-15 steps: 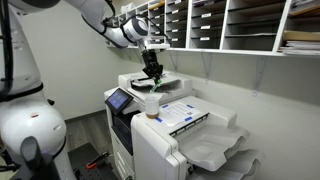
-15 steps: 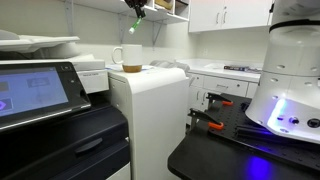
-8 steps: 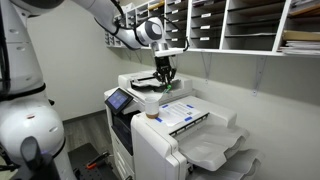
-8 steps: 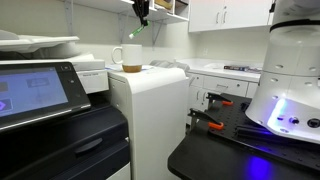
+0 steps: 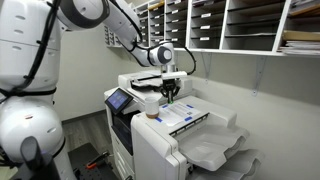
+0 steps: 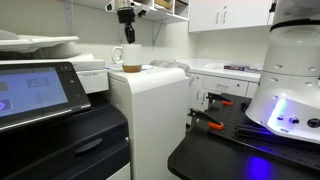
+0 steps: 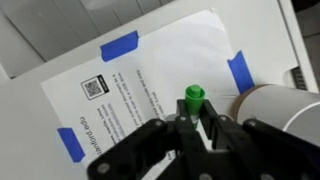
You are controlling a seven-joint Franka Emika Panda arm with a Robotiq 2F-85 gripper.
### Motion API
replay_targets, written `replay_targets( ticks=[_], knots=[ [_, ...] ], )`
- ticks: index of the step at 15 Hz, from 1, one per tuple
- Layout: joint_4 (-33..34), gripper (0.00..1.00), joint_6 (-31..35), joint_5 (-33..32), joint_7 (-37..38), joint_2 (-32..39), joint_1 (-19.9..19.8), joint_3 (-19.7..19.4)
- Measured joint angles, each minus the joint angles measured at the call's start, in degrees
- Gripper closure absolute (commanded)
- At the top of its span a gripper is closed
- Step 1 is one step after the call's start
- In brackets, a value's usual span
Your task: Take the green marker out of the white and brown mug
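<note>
The 1 arm (image 5: 118, 18) arches high from its white base (image 5: 30, 130), with the wrist bent over so the gripper (image 5: 172, 95) points straight down. In the wrist view, its 2 black fingers (image 7: 215, 132) pinch the green marker (image 7: 193, 96), whose cap shows between them.

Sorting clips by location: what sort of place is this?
Probably an office copy or mail room: a large printer stands by the wall, pigeonhole shelves holding papers run above it, and white cabinets hang over a counter.
</note>
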Motion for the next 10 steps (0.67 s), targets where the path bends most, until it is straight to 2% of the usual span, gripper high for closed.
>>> replay_targets(
  ticks=[7,8,10],
  knots=[
    [12.08,0.95,-0.51,-0.03,0.67,11.52,0.03,1.92],
    [13.66,0.56,-1.23,-0.03,0.97,12.67,0.02,2.11],
    [16.27,0.48,-3.99,-0.03,0.99,14.18,0.01,2.48]
  ],
)
